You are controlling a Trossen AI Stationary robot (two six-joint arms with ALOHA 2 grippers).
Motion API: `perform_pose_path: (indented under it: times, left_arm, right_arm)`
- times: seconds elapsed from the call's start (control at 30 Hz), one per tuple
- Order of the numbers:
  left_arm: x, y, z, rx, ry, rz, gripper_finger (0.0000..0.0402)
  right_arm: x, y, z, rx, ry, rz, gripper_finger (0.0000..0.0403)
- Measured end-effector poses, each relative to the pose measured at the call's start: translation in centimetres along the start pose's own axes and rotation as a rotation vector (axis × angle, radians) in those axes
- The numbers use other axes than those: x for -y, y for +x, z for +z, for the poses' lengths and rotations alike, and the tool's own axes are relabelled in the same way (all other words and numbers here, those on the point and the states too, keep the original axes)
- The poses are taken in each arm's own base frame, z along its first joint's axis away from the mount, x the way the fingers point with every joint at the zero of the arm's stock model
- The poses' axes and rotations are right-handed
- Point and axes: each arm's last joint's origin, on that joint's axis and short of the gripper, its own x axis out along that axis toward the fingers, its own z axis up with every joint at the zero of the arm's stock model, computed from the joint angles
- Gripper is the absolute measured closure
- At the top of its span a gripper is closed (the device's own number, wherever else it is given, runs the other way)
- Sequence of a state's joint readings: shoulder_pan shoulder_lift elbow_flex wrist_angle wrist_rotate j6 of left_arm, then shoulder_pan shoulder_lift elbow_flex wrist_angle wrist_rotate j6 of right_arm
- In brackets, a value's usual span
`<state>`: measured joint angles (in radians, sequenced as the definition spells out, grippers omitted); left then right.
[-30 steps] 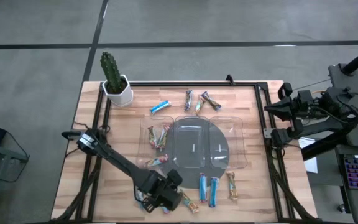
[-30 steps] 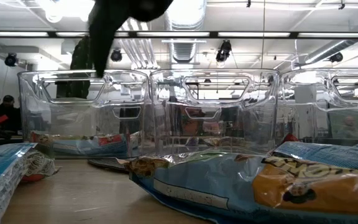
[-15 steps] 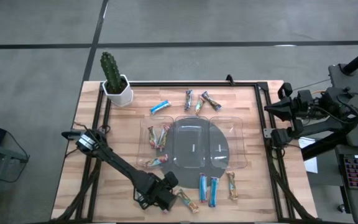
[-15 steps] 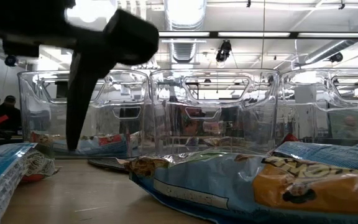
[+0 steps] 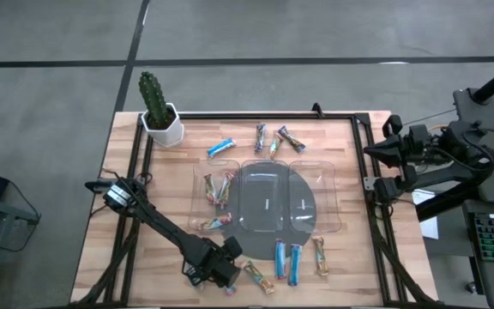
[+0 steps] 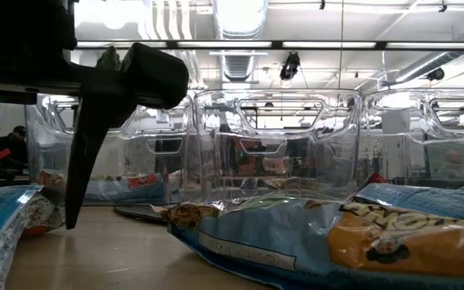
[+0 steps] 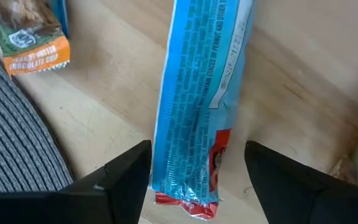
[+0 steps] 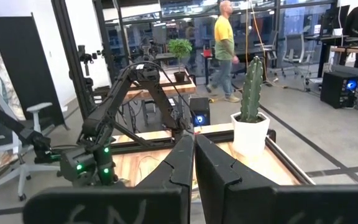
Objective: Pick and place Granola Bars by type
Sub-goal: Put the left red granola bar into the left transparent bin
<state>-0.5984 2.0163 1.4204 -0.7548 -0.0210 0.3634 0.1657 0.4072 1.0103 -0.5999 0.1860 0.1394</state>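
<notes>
Blue foil bar (image 7: 197, 106) lay flat on the wood, directly between the spread, empty fingers of the left gripper (image 7: 197, 177). Judged light, crinkly, slippery; best pinched across its middle.

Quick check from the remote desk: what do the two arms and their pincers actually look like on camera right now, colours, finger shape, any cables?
Both arms are dark, near-black jointed links. The left pincer has two matte black wedge-shaped fingers with flat inner faces. The right pincer has the same black fingers, long and tapered. Thin cables run along the right arm; a pale band rings the left arm's base.
</notes>
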Motion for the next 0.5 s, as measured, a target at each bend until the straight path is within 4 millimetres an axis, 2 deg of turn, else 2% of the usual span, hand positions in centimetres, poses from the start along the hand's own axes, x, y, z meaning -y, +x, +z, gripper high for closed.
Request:
perform_pose_path:
  times: [0.1,0.33,0.5]
  left_arm:
    - [0.0,0.0,0.1,0.004,0.01,0.001,0.0182]
    - [-0.2,-0.3,0.6,0.037,0.004,0.014,0.0265]
    - [-0.6,-0.8,1.1,0.056,-0.012,0.028,0.0298]
  right_arm:
    - [0.0,0.0,-0.1,-0.003,-0.001,-0.001,0.0394]
    - [0.1,0.0,0.0,0.0,-0.001,-0.026,0.0394]
    - [0.1,0.0,-0.1,-0.004,-0.002,-0.027,0.0394]
